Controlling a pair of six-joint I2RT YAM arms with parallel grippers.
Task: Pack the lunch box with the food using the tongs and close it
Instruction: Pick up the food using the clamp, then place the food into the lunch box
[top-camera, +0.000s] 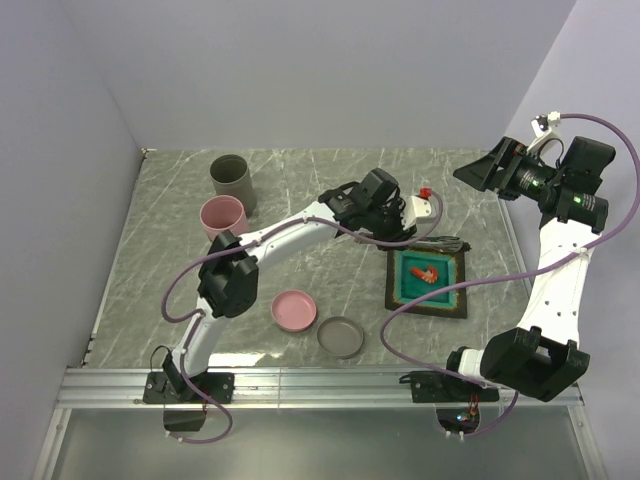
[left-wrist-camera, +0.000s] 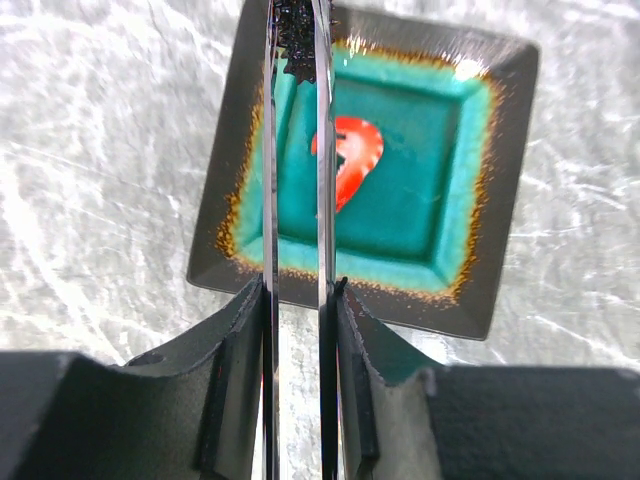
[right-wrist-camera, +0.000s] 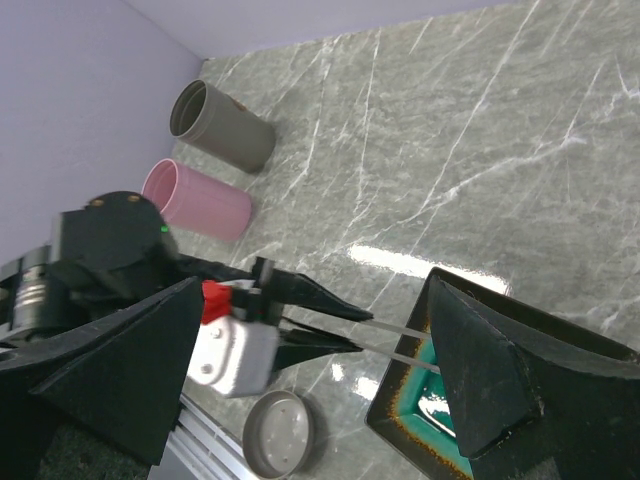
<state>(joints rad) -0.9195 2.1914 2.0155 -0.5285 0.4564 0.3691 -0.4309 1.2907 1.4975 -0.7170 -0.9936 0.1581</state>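
Tongs (left-wrist-camera: 270, 200) are being pinched between the left jaws, both slim arms running forward with a narrow gap between them and the tips hanging over the far side of the square plate (left-wrist-camera: 497, 200). Whether the tips are touching the glaze, I cannot tell. Shrimp (left-wrist-camera: 352, 165) is lying in the teal well, mostly just right of the right tong arm, not between the arms. Right jaws are standing spread wide above the bench (top-camera: 300, 180), holding nothing.

Risks, as judged:
- Squeezing from here is likely closing the tips on air, or nudging the shrimp sideways across slick glaze.
- Pressing down is risking sliding the plate.
- Tongs may be twisting within the pinch.

White pieces are showing on the arms.
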